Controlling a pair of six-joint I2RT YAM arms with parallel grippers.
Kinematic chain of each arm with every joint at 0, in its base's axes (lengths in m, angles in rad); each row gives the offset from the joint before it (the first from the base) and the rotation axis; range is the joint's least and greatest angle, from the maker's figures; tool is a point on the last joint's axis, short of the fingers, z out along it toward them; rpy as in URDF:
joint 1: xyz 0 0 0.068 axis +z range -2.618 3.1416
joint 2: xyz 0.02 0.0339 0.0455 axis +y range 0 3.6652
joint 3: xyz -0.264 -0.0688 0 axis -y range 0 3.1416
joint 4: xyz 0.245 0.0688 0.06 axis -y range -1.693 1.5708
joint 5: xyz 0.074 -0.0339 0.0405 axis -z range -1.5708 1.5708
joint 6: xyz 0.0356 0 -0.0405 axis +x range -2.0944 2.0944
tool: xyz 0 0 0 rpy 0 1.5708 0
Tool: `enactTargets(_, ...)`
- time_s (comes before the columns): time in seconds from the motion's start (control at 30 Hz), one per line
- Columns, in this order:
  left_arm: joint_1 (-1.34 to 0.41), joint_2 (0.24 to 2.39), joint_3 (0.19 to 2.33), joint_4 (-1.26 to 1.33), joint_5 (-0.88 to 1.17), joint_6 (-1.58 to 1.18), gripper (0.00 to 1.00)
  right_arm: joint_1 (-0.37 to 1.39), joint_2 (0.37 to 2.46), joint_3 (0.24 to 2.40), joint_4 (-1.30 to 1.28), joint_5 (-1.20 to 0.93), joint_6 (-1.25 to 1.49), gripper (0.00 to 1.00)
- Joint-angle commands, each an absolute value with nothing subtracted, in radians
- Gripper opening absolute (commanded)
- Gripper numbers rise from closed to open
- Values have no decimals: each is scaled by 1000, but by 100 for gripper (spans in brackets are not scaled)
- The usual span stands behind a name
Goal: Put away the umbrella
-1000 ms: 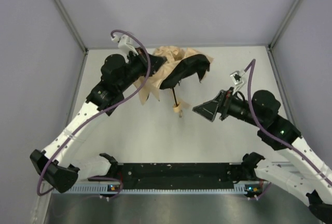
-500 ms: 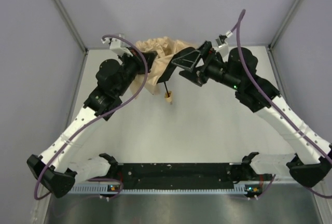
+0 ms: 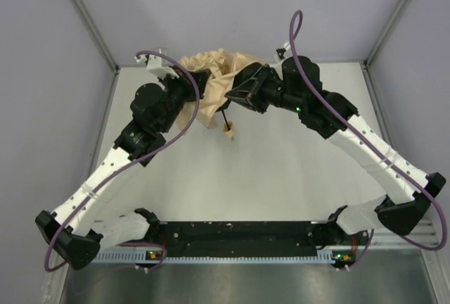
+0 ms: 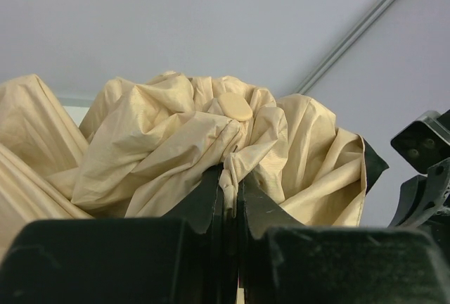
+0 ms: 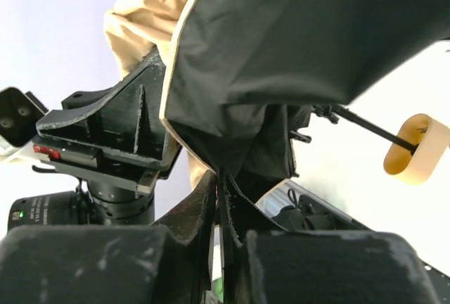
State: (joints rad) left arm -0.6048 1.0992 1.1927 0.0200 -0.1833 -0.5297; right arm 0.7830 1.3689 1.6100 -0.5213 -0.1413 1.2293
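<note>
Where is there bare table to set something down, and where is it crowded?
Crowded: the far edge, where the left tool and right tool pinch the umbrella. Free: the middle of the table, from the umbrella's handle to the base rail.

The table [image 3: 281,177] is a pale, matte white surface, closed in on three sides by grey panels [image 3: 42,72]. A black mounting bar [image 3: 239,237] lies across its near edge. At the far end the beige umbrella [image 3: 211,72] bunches up. Whether its fabric rests on the table cannot be told. Its tan handle [image 3: 228,129] shows over bare surface.
</note>
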Motion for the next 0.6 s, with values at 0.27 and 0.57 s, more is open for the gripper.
enactTargets(0.27,-614,1032,1213,161,-347,-696,0,827,1119,1341,-176,-317,1121,0)
enactTargets(0.57,-612,1038,1189,247,-276,-775,0,890,1068,1165,128,-411,1171,0)
